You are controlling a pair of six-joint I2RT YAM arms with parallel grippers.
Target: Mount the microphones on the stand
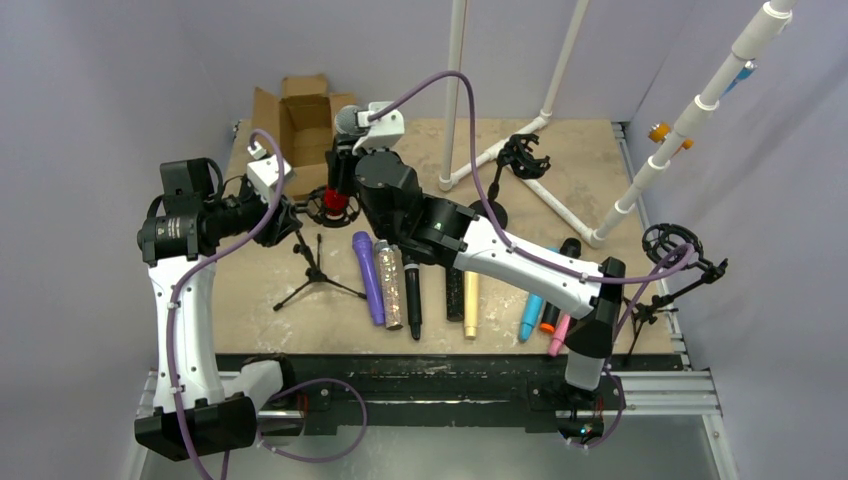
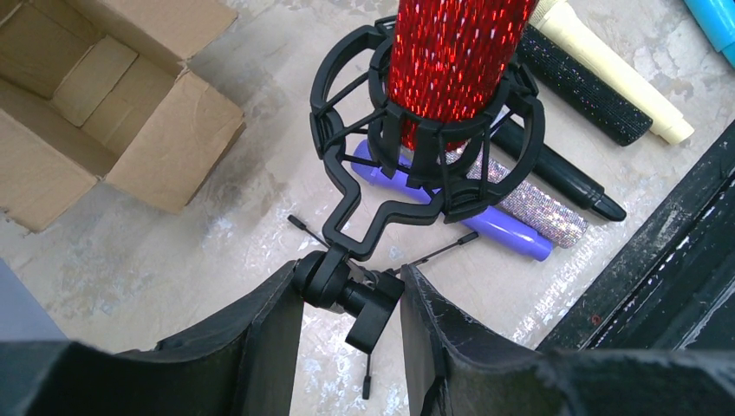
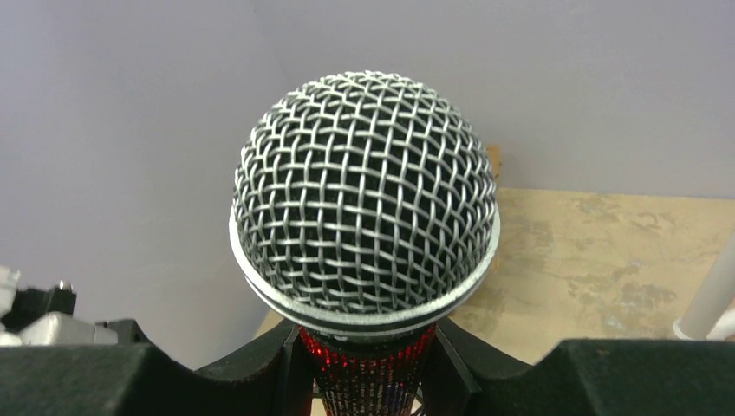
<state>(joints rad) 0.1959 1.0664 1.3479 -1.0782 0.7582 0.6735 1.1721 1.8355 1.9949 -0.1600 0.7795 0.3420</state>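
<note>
Cardboard box (image 1: 300, 118) at the far left stands open, nothing showing inside. Next, the left hand (image 2: 349, 279), part open, pinches the stand's swivel joint (image 2: 334, 277). Just right of it, the shock mount (image 2: 381, 212) rings the red glitter microphone (image 2: 455, 52), upright, long axis vertical. The right hand (image 3: 368, 351), half closed, grips its neck under the mesh head (image 3: 364, 217), above the mount; I judge seating needs a straight push down.

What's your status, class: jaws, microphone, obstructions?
Left jaws clamp stand joint. Right jaws grip red glitter microphone below its head, body inside shock mount. Nothing blocking.
</note>
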